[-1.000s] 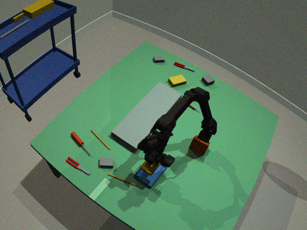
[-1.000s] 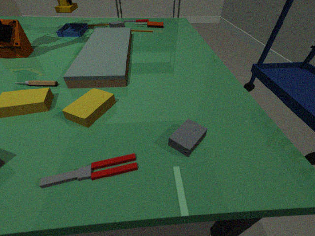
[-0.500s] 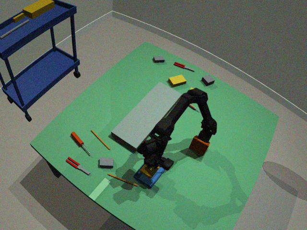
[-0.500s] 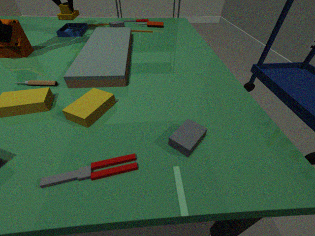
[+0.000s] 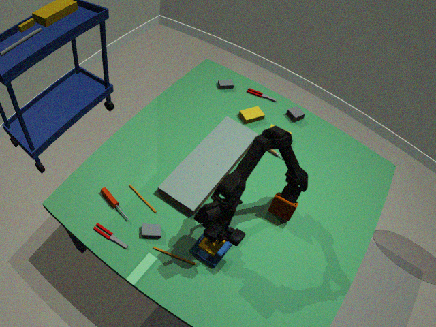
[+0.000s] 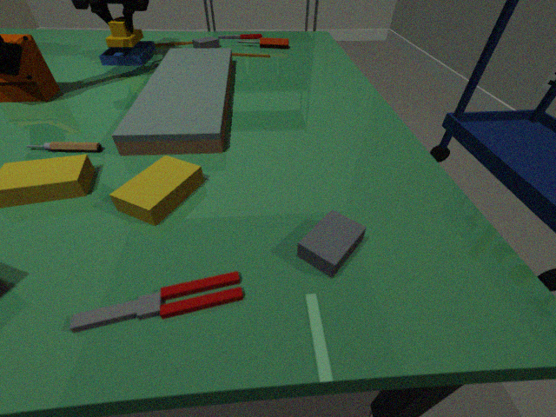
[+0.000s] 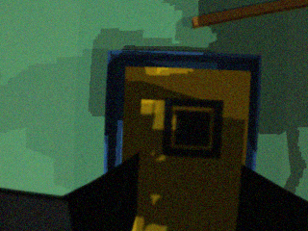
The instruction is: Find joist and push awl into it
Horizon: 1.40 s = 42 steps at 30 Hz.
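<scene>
My gripper [image 5: 214, 240] [image 6: 119, 20] [image 7: 183, 162] is shut on the yellow stud finder [image 5: 210, 246] [image 6: 122, 38] [image 7: 192, 96], which has a dark square window on top. It holds the stud finder right over the blue tray [image 5: 223, 250] [image 6: 117, 58] [image 7: 112, 111], low inside its rim; I cannot tell whether it touches the tray's floor. The grey floor panel [image 5: 208, 161] [image 6: 179, 89] lies flat in the middle of the green table. The awl [image 6: 67, 146] [image 5: 274, 152], with a wooden handle and a metal tip, lies beside the panel's far end, partly hidden by the arm in the top view.
Yellow blocks [image 5: 251, 113] [image 6: 155, 188] [image 6: 40, 179], grey blocks [image 5: 150, 230] [image 5: 295, 113] [image 6: 331, 242], red pliers [image 5: 110, 234] [image 6: 156, 302], an orange screwdriver [image 5: 113, 202] and pencils [image 5: 142, 197] [image 5: 174, 255] [image 7: 250, 12] lie around. The arm's orange base [image 5: 283, 206] stands right of the panel. A blue cart [image 5: 52, 88] stands off the table.
</scene>
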Tool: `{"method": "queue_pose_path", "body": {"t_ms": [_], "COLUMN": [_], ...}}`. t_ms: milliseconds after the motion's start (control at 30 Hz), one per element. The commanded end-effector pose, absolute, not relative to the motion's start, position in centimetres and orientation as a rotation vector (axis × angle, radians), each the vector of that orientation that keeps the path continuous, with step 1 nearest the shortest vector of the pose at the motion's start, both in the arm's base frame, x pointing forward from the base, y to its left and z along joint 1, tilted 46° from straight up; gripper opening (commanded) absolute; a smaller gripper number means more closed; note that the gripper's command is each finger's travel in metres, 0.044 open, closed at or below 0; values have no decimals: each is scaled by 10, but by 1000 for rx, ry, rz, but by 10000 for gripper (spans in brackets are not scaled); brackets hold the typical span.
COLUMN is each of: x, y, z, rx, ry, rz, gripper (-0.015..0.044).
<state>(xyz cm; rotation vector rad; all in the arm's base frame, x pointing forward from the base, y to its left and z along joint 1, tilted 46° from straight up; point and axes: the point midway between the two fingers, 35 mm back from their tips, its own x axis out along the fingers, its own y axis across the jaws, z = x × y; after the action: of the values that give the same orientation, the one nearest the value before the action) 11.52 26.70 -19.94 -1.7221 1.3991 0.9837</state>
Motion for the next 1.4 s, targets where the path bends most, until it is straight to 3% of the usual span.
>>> {"method": "queue_pose_path", "body": {"t_ms": [0, 800, 1200, 1367], "x": [117, 121, 120, 115], "y": [260, 240, 241, 270], "z": [-206, -224, -223, -198], "rx": [-1729, -1730, -1726, -1725], "ry": [1395, 1395, 1401, 1401], "rz": [984, 982, 982, 984], "gripper": [0, 0, 315, 440]}}
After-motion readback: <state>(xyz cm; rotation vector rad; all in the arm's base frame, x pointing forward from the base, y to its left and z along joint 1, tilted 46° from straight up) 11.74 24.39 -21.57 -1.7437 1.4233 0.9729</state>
